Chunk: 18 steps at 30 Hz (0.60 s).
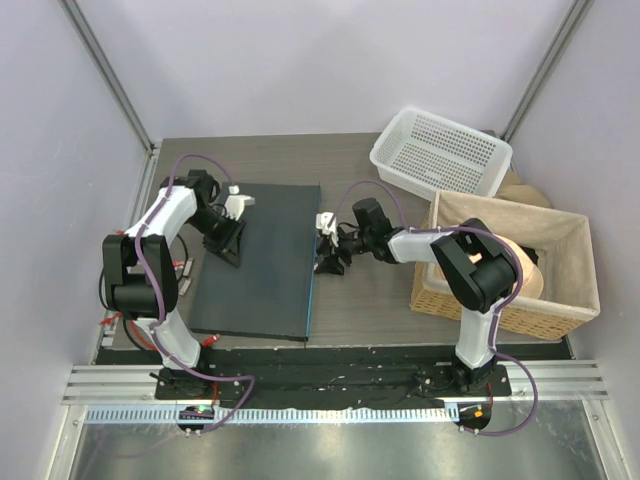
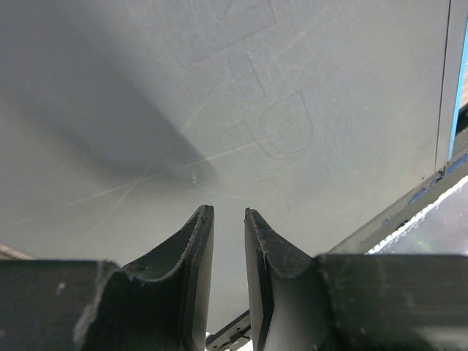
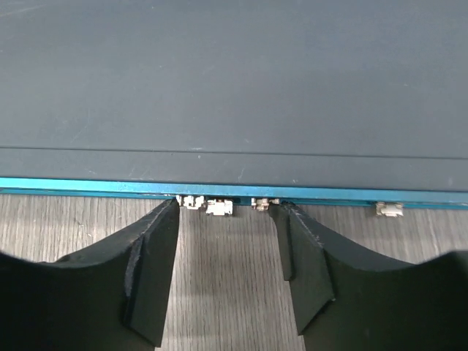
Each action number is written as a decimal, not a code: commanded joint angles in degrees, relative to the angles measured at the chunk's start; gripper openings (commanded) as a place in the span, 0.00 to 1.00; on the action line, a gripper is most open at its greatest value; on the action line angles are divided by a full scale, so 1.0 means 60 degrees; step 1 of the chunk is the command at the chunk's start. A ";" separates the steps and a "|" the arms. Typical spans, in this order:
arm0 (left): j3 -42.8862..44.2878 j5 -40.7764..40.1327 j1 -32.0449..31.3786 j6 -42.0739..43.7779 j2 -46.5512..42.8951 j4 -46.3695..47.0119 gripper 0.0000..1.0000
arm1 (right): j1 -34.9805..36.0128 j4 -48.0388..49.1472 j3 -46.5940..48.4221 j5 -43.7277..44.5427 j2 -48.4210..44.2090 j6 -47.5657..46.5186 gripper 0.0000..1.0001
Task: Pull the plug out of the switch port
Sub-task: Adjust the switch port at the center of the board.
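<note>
A: Since the switch (image 1: 255, 260) lies flat, how should the pull go?

B: Straight out from its blue front edge, I think, after a square grip.

A: The pose?

B: Right arm (image 1: 420, 243) stretches low toward that edge; left arm (image 1: 165, 215) bends over the switch top. Right gripper (image 3: 227, 213) is released, jaws astride the white plug (image 3: 219, 207); left gripper (image 2: 227, 216) narrowly apart, empty.

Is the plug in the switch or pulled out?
In: a white plug sits at the switch's blue edge, between the right gripper's open jaws, ungripped.
</note>
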 commanded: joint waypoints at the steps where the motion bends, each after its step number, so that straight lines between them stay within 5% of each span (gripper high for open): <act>1: -0.0158 0.0358 0.0044 -0.0133 -0.0550 0.0029 0.28 | 0.0268 -0.0502 0.0924 0.0089 0.0379 -0.0575 0.57; 18: -0.0201 0.0696 0.0030 -0.0367 -0.0667 0.0307 0.28 | 0.0357 -0.1663 0.0677 0.1334 -0.0236 -0.0490 0.55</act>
